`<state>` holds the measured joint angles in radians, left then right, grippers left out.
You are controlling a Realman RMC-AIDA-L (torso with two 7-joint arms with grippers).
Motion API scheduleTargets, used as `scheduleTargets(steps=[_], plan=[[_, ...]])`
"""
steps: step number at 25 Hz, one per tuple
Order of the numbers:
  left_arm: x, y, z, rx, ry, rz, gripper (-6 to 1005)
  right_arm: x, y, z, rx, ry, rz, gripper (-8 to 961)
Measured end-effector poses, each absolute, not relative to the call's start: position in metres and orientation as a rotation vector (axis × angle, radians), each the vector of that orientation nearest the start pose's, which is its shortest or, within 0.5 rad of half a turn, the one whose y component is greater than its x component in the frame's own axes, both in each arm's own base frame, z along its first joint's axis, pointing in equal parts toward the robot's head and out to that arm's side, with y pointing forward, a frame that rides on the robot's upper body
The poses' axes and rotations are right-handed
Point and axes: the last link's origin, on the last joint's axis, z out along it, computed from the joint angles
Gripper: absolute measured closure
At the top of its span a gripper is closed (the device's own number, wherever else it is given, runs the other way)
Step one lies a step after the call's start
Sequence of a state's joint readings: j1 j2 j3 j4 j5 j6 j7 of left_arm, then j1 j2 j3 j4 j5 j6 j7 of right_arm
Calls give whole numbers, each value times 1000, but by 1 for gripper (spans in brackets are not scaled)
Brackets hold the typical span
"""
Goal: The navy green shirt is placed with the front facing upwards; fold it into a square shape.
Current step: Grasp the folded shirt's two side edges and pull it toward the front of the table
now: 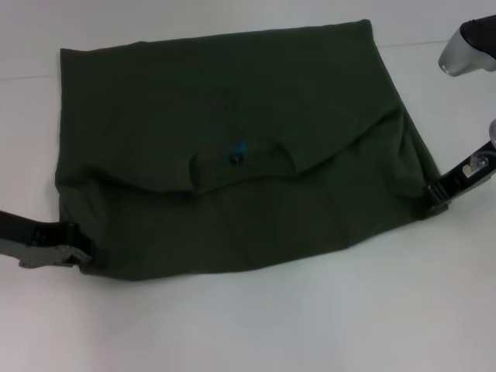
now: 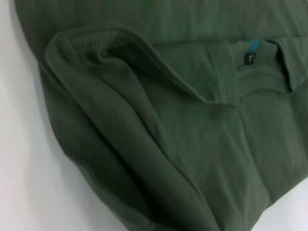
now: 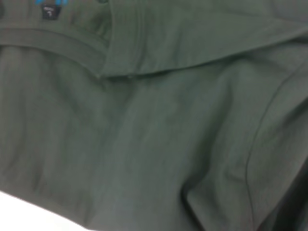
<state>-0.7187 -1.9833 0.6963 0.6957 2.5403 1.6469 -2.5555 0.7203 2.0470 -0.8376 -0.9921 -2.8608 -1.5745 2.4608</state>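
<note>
Head view: the dark olive-green cotton shirt (image 1: 232,155) lies on the white table (image 1: 310,325) between my two pincers, already doubled over on itself. The far part lies flat; its folded-over edge runs across the middle of the bundle, with the ribbed neck opening and small blue neck label (image 1: 237,149) showing there. No chest print is visible, so the surface facing up appears to be the plain side.

My left pincer (image 1: 81,254) sits at the near corner of the cloth on its own side, fingertips buried at the hem; it is clenched on the cloth. My right pincer (image 1: 434,203) sits at the opposite near corner, touching the cloth edge; it is likewise clenched.

Left wrist view: just ahead of that pincer the hem is rolled and bunched, not flat. Right wrist view: soft creases run through the cloth near that pincer.

Judgement: one lengthwise fold seems done. The outline is a skewed, wide rectangle, not a square. At least one further fold across the width, plus smoothing of both near corners, appears outstanding.
</note>
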Motion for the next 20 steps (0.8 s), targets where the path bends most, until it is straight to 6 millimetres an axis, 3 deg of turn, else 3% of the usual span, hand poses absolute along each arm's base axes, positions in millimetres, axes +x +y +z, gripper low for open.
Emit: scheduleTargets(steps=[12,20], plan=[[-275,337,32,-2350,-2021,164,971,262,340,45,-2417,1529,-557,893],[-276,329,35,-2364,-2058,175,972,265,334,47,-2424,1543,-581,892]])
